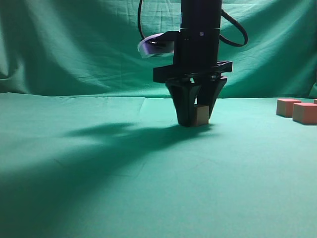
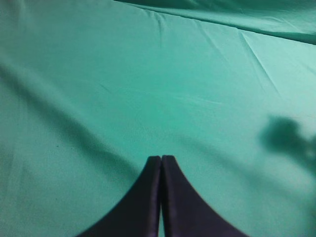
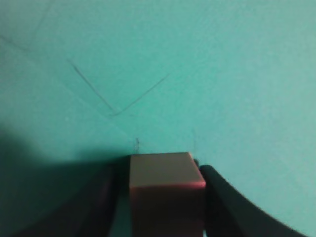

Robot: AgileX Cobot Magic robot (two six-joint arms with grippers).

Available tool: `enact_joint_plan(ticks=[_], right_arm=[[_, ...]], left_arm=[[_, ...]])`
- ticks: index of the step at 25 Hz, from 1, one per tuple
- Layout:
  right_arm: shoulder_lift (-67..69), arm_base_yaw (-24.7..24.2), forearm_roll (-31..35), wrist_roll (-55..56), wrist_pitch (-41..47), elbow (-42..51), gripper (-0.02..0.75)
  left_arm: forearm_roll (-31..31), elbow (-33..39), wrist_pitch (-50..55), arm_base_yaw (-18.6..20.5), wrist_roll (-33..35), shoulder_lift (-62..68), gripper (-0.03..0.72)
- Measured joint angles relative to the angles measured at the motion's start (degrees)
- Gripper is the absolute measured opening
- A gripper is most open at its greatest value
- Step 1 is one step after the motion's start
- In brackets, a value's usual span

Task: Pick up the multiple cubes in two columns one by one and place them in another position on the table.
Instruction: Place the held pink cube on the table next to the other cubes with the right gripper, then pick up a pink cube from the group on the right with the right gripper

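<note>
My right gripper (image 1: 196, 121) stands upright at the middle of the table (image 1: 99, 173), its fingertips down at the cloth. A salmon-pink cube (image 1: 201, 115) sits on the cloth between its fingers. In the right wrist view the cube (image 3: 165, 177) lies between the jaws (image 3: 160, 170), with a thin strip of cloth showing between the left finger and the cube, so the jaws are open around it. Two more cubes (image 1: 287, 107) (image 1: 305, 113) sit at the far right edge. My left gripper (image 2: 161, 158) is shut and empty over bare cloth; it is out of the exterior view.
A wrinkled green backdrop (image 1: 74, 44) hangs behind the table. The arm casts a wide shadow (image 1: 99, 134) over the left part of the cloth. A sliver of another cube (image 1: 315, 101) shows at the right border.
</note>
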Motion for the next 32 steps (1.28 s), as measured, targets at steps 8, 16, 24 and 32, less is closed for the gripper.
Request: enact_joint_plan(ticks=[8,16,24,32], right_arm=[[0.5,0.0,1.2,1.4,3.7,-3.1,0.643],[-0.7,0.0,1.2,3.1,10.7,-16.4,0.608],[-16.7,-0.8,-3.9,9.7,11.8,-15.9,0.554],[-38.6,-9.5,-4.5,14.6,12.3,1.5,0.554]], left_arm=[[0.0,0.0,0.0,0.0,0.0,0.0,0.000],[0.0,0.0,0.0,0.0,0.0,0.0,0.000],[0.0,0.0,0.0,0.0,0.0,0.0,0.000],[0.0,0.0,0.0,0.0,0.0,0.0,0.000]])
